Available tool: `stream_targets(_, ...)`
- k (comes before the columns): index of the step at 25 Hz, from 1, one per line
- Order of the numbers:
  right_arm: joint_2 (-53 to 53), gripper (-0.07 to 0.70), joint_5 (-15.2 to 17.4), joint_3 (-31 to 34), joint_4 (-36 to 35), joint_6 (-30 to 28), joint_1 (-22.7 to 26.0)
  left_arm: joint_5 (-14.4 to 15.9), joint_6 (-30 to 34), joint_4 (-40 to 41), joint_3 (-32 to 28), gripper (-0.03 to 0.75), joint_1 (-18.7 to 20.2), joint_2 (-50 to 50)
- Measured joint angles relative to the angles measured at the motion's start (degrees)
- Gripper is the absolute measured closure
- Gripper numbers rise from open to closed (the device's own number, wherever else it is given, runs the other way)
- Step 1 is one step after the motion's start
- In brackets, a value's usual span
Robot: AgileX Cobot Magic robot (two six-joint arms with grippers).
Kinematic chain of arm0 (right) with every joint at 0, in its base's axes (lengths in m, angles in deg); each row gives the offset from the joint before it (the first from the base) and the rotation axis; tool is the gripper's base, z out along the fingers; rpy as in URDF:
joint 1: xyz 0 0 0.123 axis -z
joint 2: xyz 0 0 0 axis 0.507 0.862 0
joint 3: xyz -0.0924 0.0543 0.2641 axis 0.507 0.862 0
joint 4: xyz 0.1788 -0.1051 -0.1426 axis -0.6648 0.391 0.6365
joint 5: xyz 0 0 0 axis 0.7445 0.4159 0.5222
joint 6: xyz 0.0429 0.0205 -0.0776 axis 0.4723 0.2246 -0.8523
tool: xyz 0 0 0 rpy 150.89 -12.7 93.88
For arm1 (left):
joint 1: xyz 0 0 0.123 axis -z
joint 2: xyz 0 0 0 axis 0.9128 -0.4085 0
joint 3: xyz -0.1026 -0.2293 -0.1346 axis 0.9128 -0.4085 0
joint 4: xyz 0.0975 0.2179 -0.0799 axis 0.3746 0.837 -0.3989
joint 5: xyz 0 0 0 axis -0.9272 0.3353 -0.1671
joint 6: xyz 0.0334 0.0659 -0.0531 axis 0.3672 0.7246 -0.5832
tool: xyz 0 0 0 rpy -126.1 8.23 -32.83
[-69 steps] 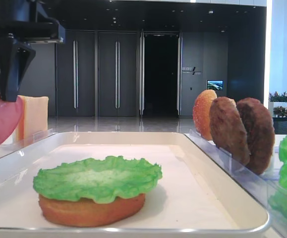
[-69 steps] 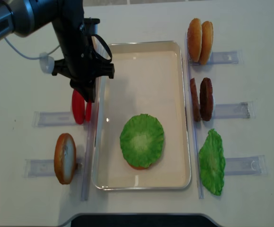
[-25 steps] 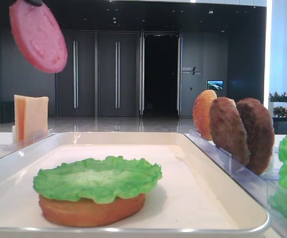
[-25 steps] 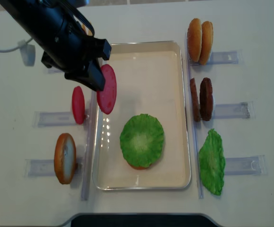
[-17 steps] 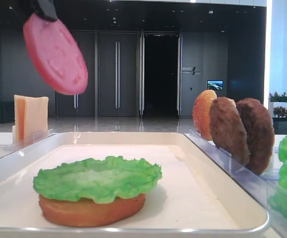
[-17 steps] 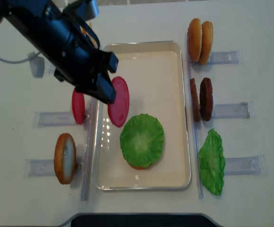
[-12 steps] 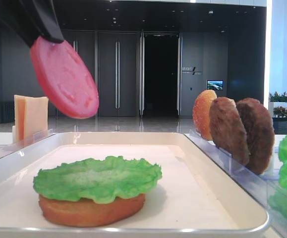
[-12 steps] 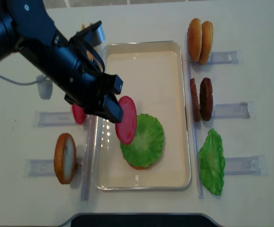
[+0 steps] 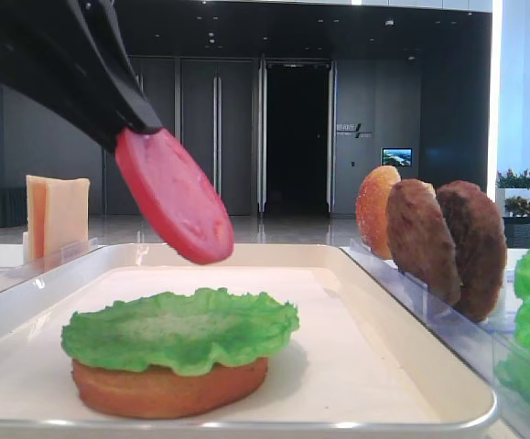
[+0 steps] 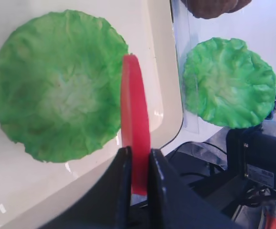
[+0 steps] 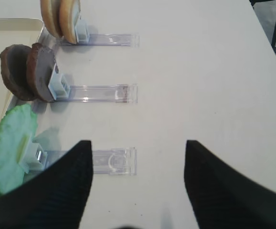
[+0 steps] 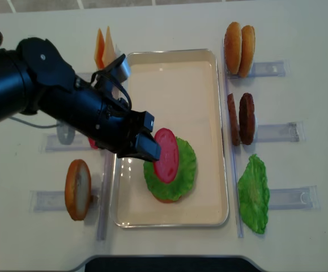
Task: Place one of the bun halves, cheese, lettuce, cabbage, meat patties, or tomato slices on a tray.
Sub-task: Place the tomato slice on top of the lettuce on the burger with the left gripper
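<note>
My left gripper (image 12: 150, 149) is shut on a red tomato slice (image 12: 166, 154), gripping its edge. The slice (image 9: 175, 197) hangs tilted just above the green lettuce (image 12: 187, 165), apart from it. That lettuce (image 9: 180, 329) lies on a flat bun half (image 9: 168, 389) in the near part of the cream tray (image 12: 175, 85). In the left wrist view the slice (image 10: 134, 114) stands edge-on between my fingers (image 10: 122, 167), over the lettuce's (image 10: 56, 95) right edge. My right gripper (image 11: 138, 145) is open over bare table, right of the racks, holding nothing.
Right of the tray, clear racks hold two bun halves (image 12: 239, 41), two meat patties (image 12: 240, 119) and a lettuce leaf (image 12: 253, 194). On the left are cheese slices (image 12: 104, 48) and a bun half (image 12: 77, 188). My left arm (image 12: 33, 90) stretches over the left racks.
My left gripper has carried the tomato slice from beside the left rack to the right and downward, over the tray, until it hangs above the lettuce. The right gripper shows no earlier view.
</note>
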Motion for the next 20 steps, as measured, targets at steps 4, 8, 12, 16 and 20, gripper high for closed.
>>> stream_targets(4, 0.0, 0.2, 0.0, 0.0, 0.0, 0.0, 0.0, -0.8, 3.4, -4.3, -0.1, 0.656, 0.4, -2.6)
stream_targets(8, 0.0, 0.2, 0.0, 0.0, 0.0, 0.0, 0.0, -1.4, 5.0, -6.0, -0.1, 0.658, 0.5, -4.1)
stream_targets(12, 0.0, 0.2, 0.0, 0.0, 0.0, 0.0, 0.0, -1.6, 5.8, -6.5, -0.1, 0.658, 0.5, -5.4)
stream_targets(16, 0.0, 0.2, 0.0, 0.0, 0.0, 0.0, 0.0, -1.6, 7.4, -8.4, -0.1, 0.658, 0.5, -6.6)
stream_targets(20, 0.0, 0.2, 0.0, 0.0, 0.0, 0.0, 0.0, -1.6, 8.5, -10.1, -0.1, 0.658, 0.5, -8.2)
